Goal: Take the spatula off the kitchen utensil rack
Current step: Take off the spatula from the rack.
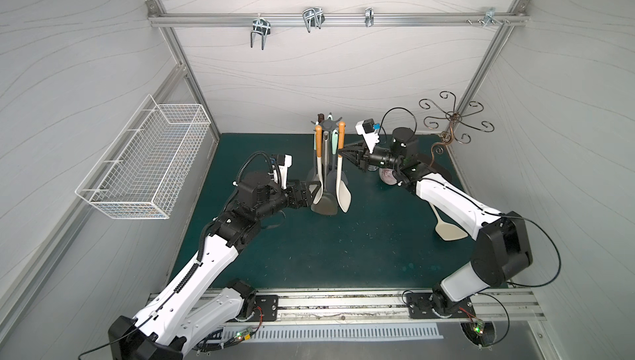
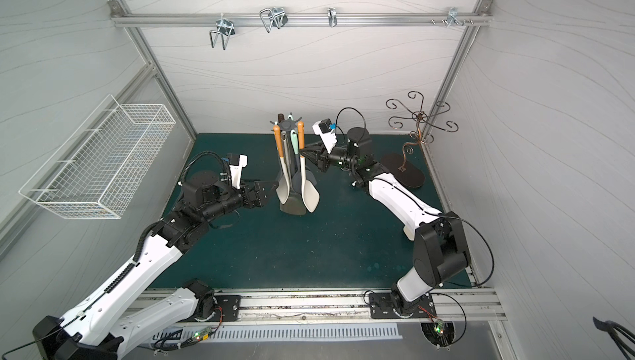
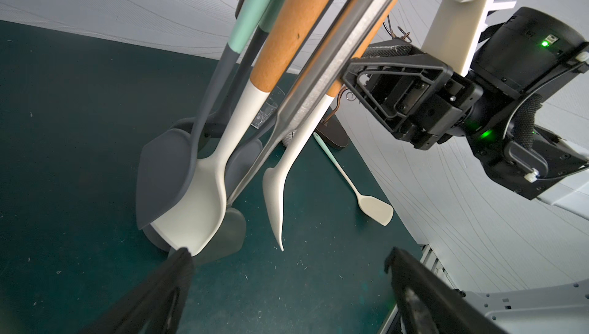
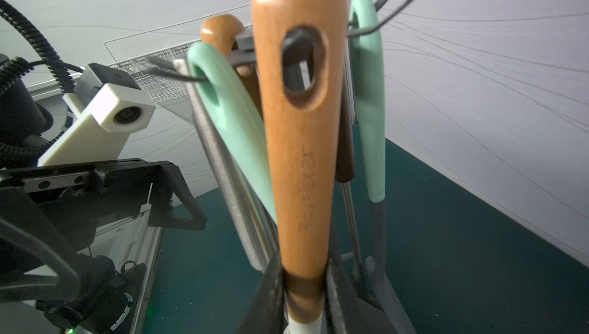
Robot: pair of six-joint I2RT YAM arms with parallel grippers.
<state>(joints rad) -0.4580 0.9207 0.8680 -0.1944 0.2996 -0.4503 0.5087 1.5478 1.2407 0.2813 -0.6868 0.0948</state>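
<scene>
My right end effector [image 1: 342, 151] is closed on the spatula [image 1: 339, 169], pinching the lower end of its wooden handle just above the white neck. In the right wrist view, my dark fingers [image 4: 339, 300] press on both sides of that handle [image 4: 299, 157]. Higher up, a grey prong passes through the hole in the handle, so the spatula is hanging on the kitchen utensil rack [image 1: 329, 123] and has not been lifted off.

The rack stands upright at the back middle of the green tabletop [image 1: 343, 255]. The spatula hangs on the side facing my right arm, with its white blade low near the rack's round base.

Other utensils crowd the same crown: a second wooden-handled white one [image 1: 318, 142], a steel-handled one [image 1: 325, 155], and mint-handled grey ones [image 4: 236, 119].

My left end effector [image 3: 287, 262] is wide open and holds nothing. It sits low beside the hanging blades on the side of the rack away from my right arm, and one fingertip [image 3: 183, 257] is just at the edge of a white blade.

A cream spatula with a mint handle [image 1: 446, 227] lies flat on the tabletop, partly under my right arm. The white wire basket [image 1: 144, 159] hangs on the side wall, and the bronze wire stand [image 1: 453, 118] occupies the far corner.
</scene>
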